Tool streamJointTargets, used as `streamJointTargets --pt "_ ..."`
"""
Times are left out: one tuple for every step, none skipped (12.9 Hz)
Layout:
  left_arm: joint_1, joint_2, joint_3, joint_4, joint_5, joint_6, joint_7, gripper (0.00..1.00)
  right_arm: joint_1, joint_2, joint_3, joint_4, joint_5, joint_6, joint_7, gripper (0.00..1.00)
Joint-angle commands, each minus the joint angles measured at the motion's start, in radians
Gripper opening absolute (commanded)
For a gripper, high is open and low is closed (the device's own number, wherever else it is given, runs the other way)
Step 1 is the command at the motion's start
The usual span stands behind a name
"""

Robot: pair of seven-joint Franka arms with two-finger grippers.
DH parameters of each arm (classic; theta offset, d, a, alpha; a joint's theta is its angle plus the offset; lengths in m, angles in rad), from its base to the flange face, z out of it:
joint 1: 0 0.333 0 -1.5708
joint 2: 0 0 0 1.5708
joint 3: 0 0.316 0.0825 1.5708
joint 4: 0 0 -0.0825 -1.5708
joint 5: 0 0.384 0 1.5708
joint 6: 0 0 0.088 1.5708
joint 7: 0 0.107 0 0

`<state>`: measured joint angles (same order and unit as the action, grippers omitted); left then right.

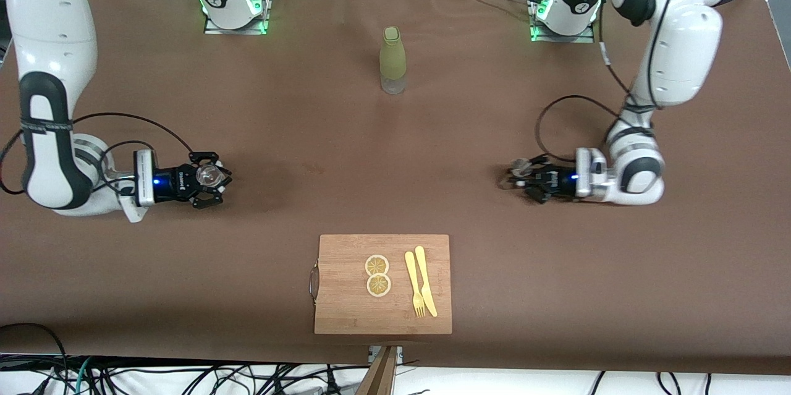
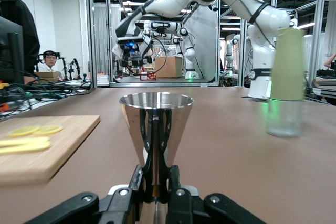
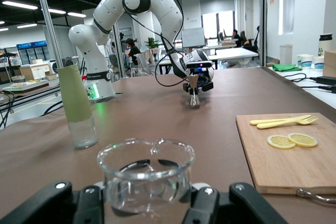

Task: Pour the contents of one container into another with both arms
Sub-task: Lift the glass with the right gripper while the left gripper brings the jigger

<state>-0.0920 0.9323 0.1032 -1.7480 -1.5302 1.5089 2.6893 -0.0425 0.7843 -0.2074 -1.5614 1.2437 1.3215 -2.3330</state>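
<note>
While both tools grip, the left tool clamping the small silver hourglass metal jigger and the right tool the tiny clear glass tumbler (each well apart from the tall olive-green bottle), pouring remains.

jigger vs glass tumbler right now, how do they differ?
The jigger is shiny opaque metal; the glass tumbler is clear. The jigger is a tall hourglass of cones with a narrow waist; the tumbler is short and round. The left end effector grips the jigger; the right end effector grips the tumbler. Both stand upright, mouths up.

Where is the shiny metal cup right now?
The jigger is shut in the left claw, low at the left arm's end of the table.
</note>
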Motion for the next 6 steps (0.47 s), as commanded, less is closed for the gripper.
streamJointTargets --pt "-0.041 -0.032 -0.101 0.013 -0.073 0.132 -0.025 0.0 0.0 -0.134 0.04 -0.087 -0.062 0.082 0.065 0.12" --pt "-0.058 -0.033 -0.15 0.036 -0.074 0.202 -0.057 0.0 0.001 -0.154 0.049 -0.101 -0.067 0.093 0.093 0.12" --pt "-0.066 -0.033 -0.199 0.06 -0.074 0.265 -0.096 0.0 0.001 -0.172 0.071 -0.111 -0.067 0.114 0.099 0.12" --pt "-0.08 -0.032 -0.239 0.08 -0.077 0.333 -0.12 0.0 0.001 -0.201 0.1 -0.133 -0.067 0.154 0.122 0.12" --pt "-0.098 -0.026 -0.273 0.1 -0.108 0.39 -0.144 0.0 0.001 -0.232 0.124 -0.17 -0.066 0.189 0.148 0.12" --pt "-0.132 -0.023 -0.287 0.113 -0.154 0.439 -0.161 0.0 0.003 -0.253 0.153 -0.187 -0.064 0.22 0.162 0.12"
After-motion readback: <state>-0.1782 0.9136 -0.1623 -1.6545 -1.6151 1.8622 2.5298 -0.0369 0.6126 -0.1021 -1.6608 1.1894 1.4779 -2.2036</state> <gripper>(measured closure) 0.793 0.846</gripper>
